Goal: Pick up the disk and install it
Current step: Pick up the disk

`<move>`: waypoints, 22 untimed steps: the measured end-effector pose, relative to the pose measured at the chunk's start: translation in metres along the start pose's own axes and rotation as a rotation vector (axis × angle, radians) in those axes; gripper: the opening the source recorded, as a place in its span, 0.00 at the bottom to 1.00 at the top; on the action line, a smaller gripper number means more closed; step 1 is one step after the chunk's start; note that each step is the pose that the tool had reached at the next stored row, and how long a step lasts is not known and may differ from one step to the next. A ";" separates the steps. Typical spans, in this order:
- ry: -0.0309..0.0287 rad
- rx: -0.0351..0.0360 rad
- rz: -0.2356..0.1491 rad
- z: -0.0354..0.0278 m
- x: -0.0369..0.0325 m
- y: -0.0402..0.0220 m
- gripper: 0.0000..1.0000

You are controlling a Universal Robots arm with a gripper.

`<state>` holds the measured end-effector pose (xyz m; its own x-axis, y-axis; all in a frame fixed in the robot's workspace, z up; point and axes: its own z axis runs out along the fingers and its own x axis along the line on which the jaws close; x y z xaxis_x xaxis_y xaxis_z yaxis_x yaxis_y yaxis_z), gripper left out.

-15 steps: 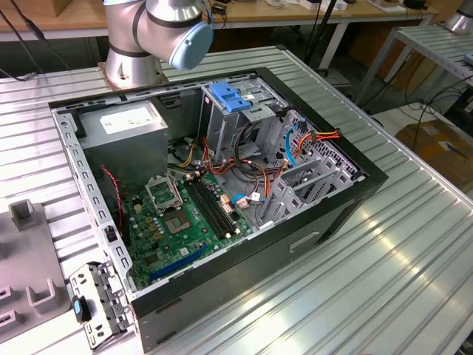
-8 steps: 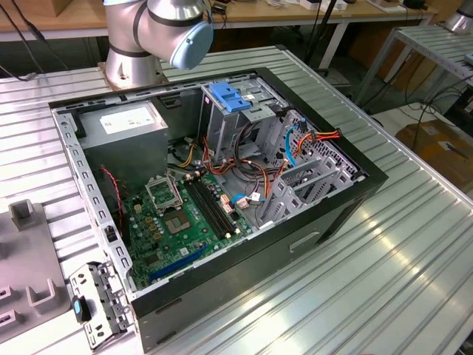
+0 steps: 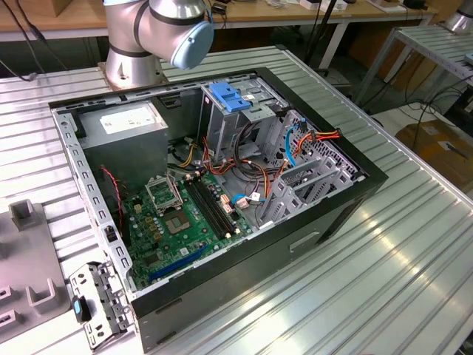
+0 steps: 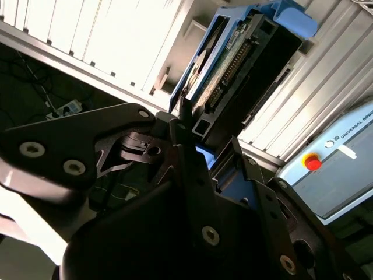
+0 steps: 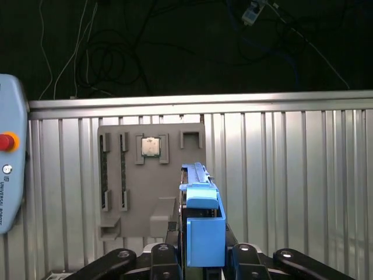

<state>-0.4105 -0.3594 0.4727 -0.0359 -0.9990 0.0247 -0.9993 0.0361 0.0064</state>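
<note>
In both wrist views the black metal fingers (image 4: 192,169) (image 5: 242,256) are closed on a flat silver-metal disk (image 4: 233,64) (image 5: 204,233) with blue plastic side rails, one finger pressed on each flat side; the disk stands edge-on between them, clear of the ribbed silver metal tabletop (image 5: 291,186) below. In the second wrist view its connector edge and one blue rail face the camera. In the first wrist view a grey slotted fixture plate (image 5: 134,175) lies on the tabletop beyond the disk, with a small square chip (image 5: 150,146) seated in it; a pale blue-grey control box with a red button (image 5: 9,175) (image 4: 332,169) sits near the tabletop's edge.

In the exterior view an open black computer case (image 3: 340,214) lies on the tabletop (image 3: 384,281); inside are a green circuit board (image 3: 185,214), a big grey power-supply box (image 3: 126,129) and a metal drive cage topped by a blue plastic latch piece (image 3: 230,98); the silver arm base (image 3: 133,52) stands just behind the case.
</note>
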 end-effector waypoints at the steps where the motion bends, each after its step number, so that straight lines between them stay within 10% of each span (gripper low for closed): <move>1: 0.0000 0.0000 0.000 0.0000 -0.0001 -0.0018 0.37; 14: 0.0042 0.0016 0.000 -0.0317 0.0005 -0.0057 0.37; 22: 0.0041 0.0016 0.000 -0.0319 -0.0004 -0.0327 0.37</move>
<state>-0.3776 -0.3594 0.5043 -0.0360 -0.9989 0.0289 -0.9993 0.0361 0.0048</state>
